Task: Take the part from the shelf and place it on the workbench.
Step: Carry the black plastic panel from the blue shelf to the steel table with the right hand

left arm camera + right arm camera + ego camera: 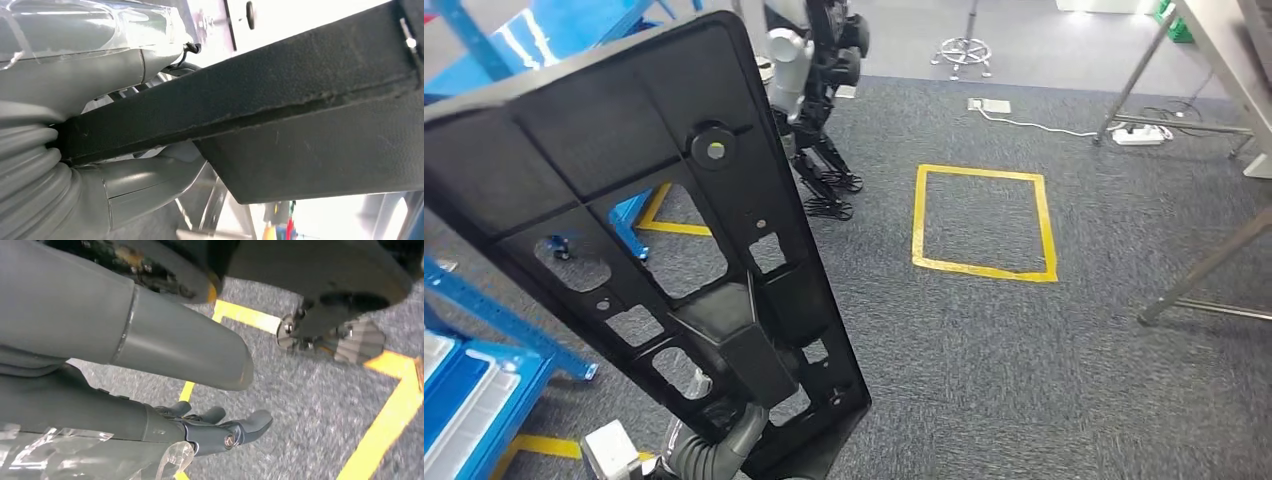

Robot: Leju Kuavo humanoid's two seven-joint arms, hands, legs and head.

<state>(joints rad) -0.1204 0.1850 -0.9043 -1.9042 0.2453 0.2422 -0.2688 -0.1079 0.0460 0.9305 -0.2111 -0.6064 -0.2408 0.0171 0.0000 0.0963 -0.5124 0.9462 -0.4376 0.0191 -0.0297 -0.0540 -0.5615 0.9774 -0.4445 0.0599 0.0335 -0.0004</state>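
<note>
The black part (639, 215), gripped at its lower end by the left hand (724, 450), is best kept upright and steady in transit, while the right hand (220, 432) hangs released.

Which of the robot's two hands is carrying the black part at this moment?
The left hand, gripping the black part at its lower edge; the right hand hangs over the carpet holding nothing.

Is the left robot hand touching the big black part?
Touching. The left wrist view shows the left robot hand clamped around the black part's edge, thumb underneath.
</note>
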